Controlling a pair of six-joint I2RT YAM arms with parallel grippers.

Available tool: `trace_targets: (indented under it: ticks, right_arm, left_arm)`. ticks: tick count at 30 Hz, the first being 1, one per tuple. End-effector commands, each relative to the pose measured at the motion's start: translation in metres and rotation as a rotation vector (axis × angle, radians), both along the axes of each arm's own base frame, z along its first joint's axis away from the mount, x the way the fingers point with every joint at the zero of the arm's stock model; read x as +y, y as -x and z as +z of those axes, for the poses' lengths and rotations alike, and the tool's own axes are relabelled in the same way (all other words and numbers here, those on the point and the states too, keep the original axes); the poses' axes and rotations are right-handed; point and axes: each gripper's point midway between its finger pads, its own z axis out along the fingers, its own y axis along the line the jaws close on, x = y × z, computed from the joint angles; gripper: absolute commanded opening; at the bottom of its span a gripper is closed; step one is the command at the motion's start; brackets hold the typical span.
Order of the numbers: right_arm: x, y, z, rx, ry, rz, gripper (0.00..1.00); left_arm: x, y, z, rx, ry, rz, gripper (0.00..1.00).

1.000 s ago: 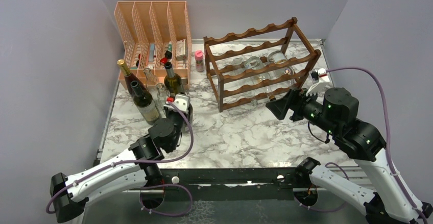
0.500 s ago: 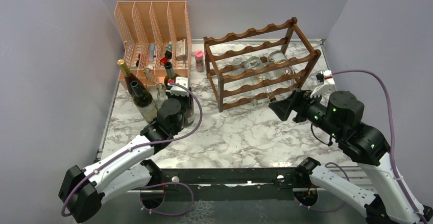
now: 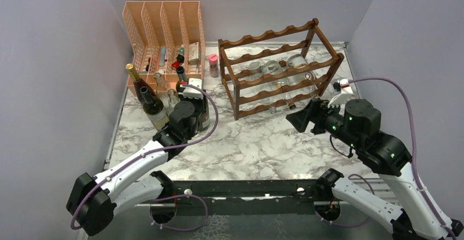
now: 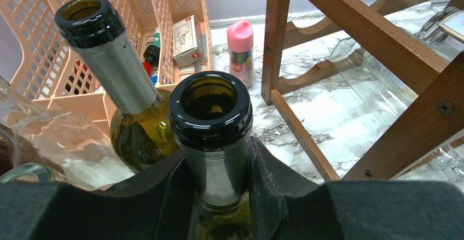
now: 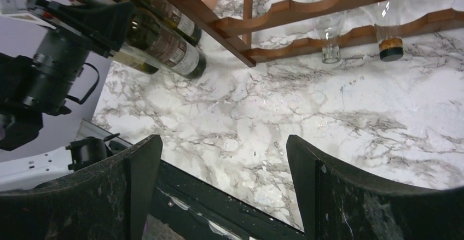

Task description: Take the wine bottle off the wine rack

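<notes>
While clear bottles [image 3: 271, 68] lie in the dark scalloped wine rack [image 3: 276, 32] at the table [image 3: 262, 141]'s far edge, left gripper [image 4: 219, 180] clamps an uncorked green wine bottle [image 4: 210, 109]; right gripper [image 5: 221, 158] gapes empty.

We're seeing a dark brown wine rack [image 4: 416, 120], a peach mesh organizer [image 3: 164, 27], a white bench [image 3: 257, 141] with grey marble veining, a dark green wine bottle [image 4: 210, 114] with a black lip, and a pink-capped jar [image 4: 241, 35].

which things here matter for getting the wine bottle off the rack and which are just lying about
Job: wine rack; green wine bottle clamped in the left gripper; clear bottles on the rack; open right gripper.
Lying about: peach mesh organizer; pink-capped jar; other standing bottles.
</notes>
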Motion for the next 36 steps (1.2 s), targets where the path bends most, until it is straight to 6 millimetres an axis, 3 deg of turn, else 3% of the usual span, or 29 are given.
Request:
trace_targets:
  ticks: [1, 4, 6, 8, 11, 18, 25, 28, 32, 36]
  right_arm:
    - [0.003, -0.002, -0.017, 0.045, 0.015, -0.002, 0.87]
    - [0.007, -0.003, -0.024, 0.063, 0.023, 0.006, 0.87]
    - [0.009, -0.005, -0.026, 0.068, 0.023, 0.011, 0.87]
    - [0.011, -0.005, -0.028, 0.073, 0.024, 0.017, 0.87]
    - [0.014, -0.007, -0.032, 0.082, 0.025, 0.022, 0.87]
    - [0.022, -0.011, -0.064, 0.143, 0.034, 0.031, 0.87]
    - [0.037, -0.018, -0.126, 0.252, 0.031, 0.026, 0.87]
    - [0.044, -0.023, -0.157, 0.303, 0.038, 0.021, 0.87]
    - [0.044, -0.034, -0.195, 0.34, 0.066, -0.032, 0.87]
    - [0.041, -0.049, -0.216, 0.328, 0.087, -0.091, 0.9]
  left_arm:
    - [0.009, 0.006, 0.02, -0.056, 0.075, 0.025, 0.46]
    - [0.009, 0.011, 0.021, -0.045, 0.07, -0.001, 0.57]
    - [0.008, 0.013, 0.023, -0.035, 0.065, -0.014, 0.69]
    - [0.007, 0.016, 0.027, -0.023, 0.063, -0.029, 0.87]
    - [0.0, 0.021, 0.042, -0.02, 0.072, -0.085, 0.98]
    - [-0.005, 0.04, 0.09, -0.073, 0.134, -0.18, 0.99]
    - [-0.022, 0.07, 0.126, -0.17, 0.168, -0.381, 0.99]
    - [-0.038, 0.084, 0.131, -0.205, 0.162, -0.509, 0.99]
    - [-0.058, 0.099, 0.122, -0.21, 0.146, -0.651, 0.99]
    - [-0.074, 0.109, 0.108, -0.182, 0.145, -0.757, 0.99]
